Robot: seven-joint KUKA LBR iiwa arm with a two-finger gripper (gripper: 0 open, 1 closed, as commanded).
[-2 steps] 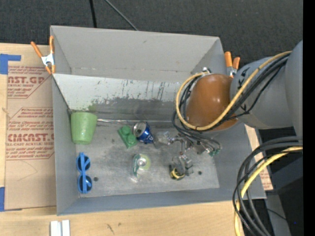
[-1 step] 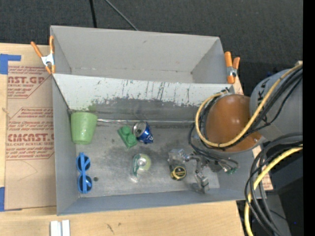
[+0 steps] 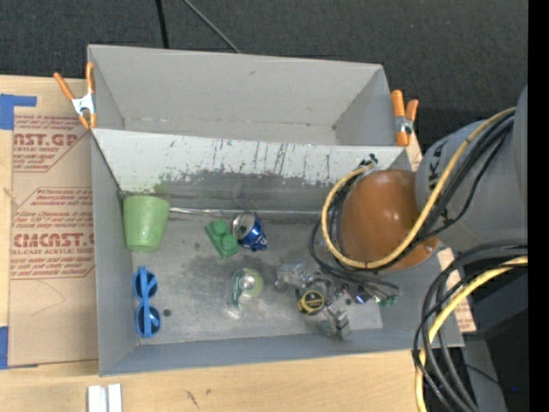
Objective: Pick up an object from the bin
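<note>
The arm [image 3: 480, 187] reaches in from the right. Its orange cover [image 3: 382, 217] is low over the right side of the bin [image 3: 257, 157]. The gripper [image 3: 333, 309] is down by the floor, just beside 1 small round thing [image 3: 311, 299], yellow and black. I cannot tell if the gripper is squeezing or let go. The black letters on the arm are too hidden to read.

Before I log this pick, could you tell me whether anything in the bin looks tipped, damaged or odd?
The green cup lies on its side by the left wall of the bin, and the small blue can lies tipped beside the green brick. Nothing looks spilled or broken.
</note>
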